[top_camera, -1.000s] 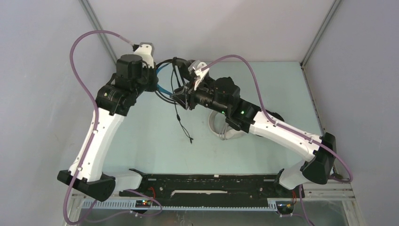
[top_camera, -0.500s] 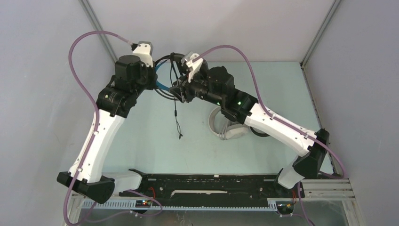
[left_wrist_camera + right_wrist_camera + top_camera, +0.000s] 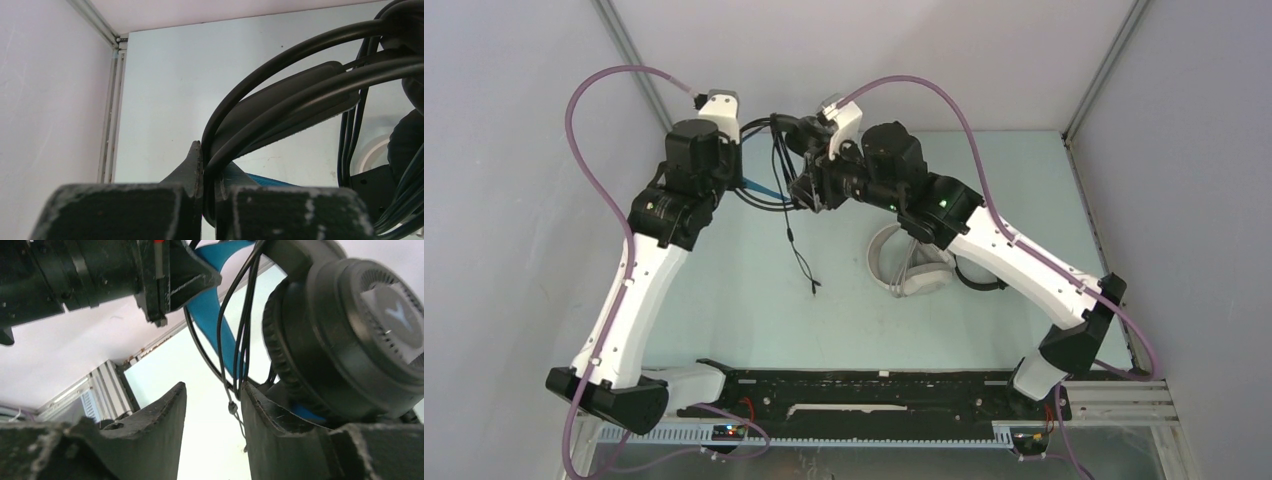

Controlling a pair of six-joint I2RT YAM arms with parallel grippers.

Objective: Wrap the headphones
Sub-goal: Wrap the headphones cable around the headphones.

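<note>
Headphones (image 3: 350,335), headband (image 3: 285,100) within tight-pressed left pincer (image 3: 207,165), cable (image 3: 240,340) beside spread right pincer (image 3: 212,387).

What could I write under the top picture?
The left gripper holds the blue-banded headphones above the table; the cable dangles by the right gripper.

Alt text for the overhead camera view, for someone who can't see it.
The left end effector grips the black headphones with the blue headband at the far side of the table, the right end effector close beside, their thin cable trailing down. White-grey headphones lie under the right arm.
</note>
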